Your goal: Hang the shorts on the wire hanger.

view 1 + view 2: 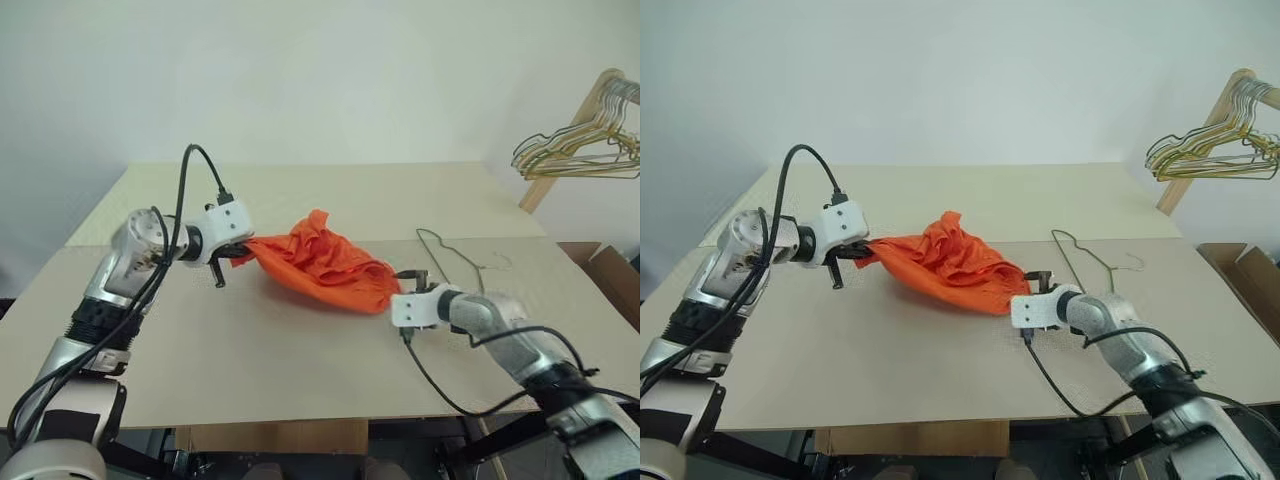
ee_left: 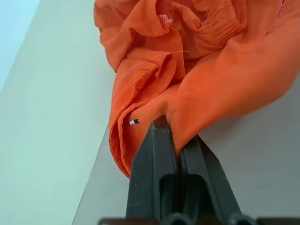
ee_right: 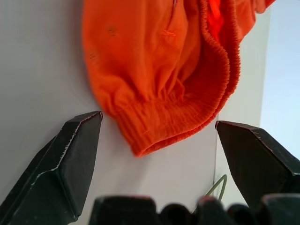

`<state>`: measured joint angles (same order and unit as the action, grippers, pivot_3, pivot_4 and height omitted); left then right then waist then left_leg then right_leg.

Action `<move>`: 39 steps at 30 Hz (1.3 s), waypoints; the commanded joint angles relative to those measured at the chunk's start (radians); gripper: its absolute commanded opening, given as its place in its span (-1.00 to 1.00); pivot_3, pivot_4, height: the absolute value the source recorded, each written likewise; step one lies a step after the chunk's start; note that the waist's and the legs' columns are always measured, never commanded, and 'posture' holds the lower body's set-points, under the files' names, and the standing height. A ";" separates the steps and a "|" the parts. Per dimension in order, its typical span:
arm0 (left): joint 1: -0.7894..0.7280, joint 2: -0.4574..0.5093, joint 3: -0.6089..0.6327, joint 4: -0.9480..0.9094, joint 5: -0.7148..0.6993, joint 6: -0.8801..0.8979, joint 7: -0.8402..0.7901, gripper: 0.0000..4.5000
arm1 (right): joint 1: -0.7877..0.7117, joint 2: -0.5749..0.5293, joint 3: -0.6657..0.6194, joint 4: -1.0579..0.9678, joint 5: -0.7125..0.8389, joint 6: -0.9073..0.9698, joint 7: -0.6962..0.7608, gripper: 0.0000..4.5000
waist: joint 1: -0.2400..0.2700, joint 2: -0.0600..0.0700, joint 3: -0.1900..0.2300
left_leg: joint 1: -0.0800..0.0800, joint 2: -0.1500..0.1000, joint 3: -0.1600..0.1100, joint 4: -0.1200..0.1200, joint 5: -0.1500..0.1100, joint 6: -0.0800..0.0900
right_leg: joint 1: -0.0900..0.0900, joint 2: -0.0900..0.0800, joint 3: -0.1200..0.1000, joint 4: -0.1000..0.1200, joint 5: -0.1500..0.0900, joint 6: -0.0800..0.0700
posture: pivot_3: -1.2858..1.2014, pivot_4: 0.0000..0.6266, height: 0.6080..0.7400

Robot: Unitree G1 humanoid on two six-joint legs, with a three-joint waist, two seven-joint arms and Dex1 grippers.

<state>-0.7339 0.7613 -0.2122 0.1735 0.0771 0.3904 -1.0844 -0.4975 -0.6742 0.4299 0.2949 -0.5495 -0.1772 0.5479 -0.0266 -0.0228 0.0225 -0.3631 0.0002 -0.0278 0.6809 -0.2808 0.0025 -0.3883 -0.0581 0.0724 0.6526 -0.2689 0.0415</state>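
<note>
The bright orange shorts lie bunched on the table's middle, one end lifted off the surface. My left gripper is shut on that raised end; in the left wrist view its fingertips pinch a fold of the fabric. My right gripper is open at the other end of the shorts, low over the table. In the right wrist view the gathered waistband sits between the spread fingers without touching them. The thin wire hanger lies flat on the table just behind the right gripper.
A bunch of gold and green wire hangers hangs from a wooden rail at the far right. A cardboard box stands beside the table's right edge. The beige table has bare room in front of the shorts and behind them.
</note>
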 commanded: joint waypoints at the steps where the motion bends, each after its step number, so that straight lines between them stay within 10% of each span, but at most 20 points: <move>1: -0.009 0.018 0.031 -0.021 -0.014 0.005 0.002 -1.00 | -0.039 0.024 0.027 0.099 -0.058 -0.057 -0.067 0.92 | -0.002 0.000 0.000 | 0.000 0.000 0.000 0.000 0.000 0.000 | 0.000 0.000 0.000 0.001 0.000 0.000 | 0.05 -1.00 1.00; 15: 0.060 0.034 0.032 -0.044 -0.019 0.019 0.014 -1.00 | -0.038 0.031 0.031 0.163 -0.064 -0.194 -0.086 -1.00 | -0.017 -0.001 -0.001 | 0.004 -0.001 -0.001 0.000 0.000 -0.001 | 0.001 0.000 0.002 0.004 0.000 0.000 | 0.05 -1.00 1.00; 24: 0.153 0.078 0.048 -0.119 -0.043 -0.013 -0.022 -1.00 | 0.005 -0.064 -0.045 0.022 0.023 -0.242 -0.001 -1.00 | -0.016 -0.001 0.000 | 0.003 -0.001 -0.003 0.000 0.000 0.000 | 0.001 0.000 0.003 0.004 0.000 0.000 | 0.05 -1.00 1.00; 34: 0.473 0.304 0.216 -0.408 -0.259 -0.041 -0.225 -1.00 | 0.299 -0.455 -0.260 -0.472 0.593 -0.268 0.425 -1.00 | -0.013 0.001 0.002 | 0.008 0.002 -0.006 0.000 -0.001 0.001 | 0.005 -0.001 0.003 0.004 -0.002 0.000 | 0.04 -1.00 1.00; 39: 0.497 0.291 0.225 -0.430 -0.247 -0.037 -0.162 -1.00 | 0.215 -0.387 -0.290 -0.495 0.694 -0.167 0.450 -1.00 | -0.016 0.001 0.003 | 0.016 0.004 0.001 -0.001 -0.001 0.001 | 0.014 0.001 0.003 0.003 -0.005 0.002 | 0.04 -1.00 1.00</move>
<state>-0.1884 1.0653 0.0055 -0.2595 -0.1876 0.3692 -1.2925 -0.2025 -1.1034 0.1766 -0.1925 0.0989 -0.3845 1.0087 -0.0424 -0.0217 0.0258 -0.3448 0.0053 -0.0260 0.6797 -0.2816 0.0038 -0.3728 -0.0565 0.0749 0.6554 -0.2752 0.0451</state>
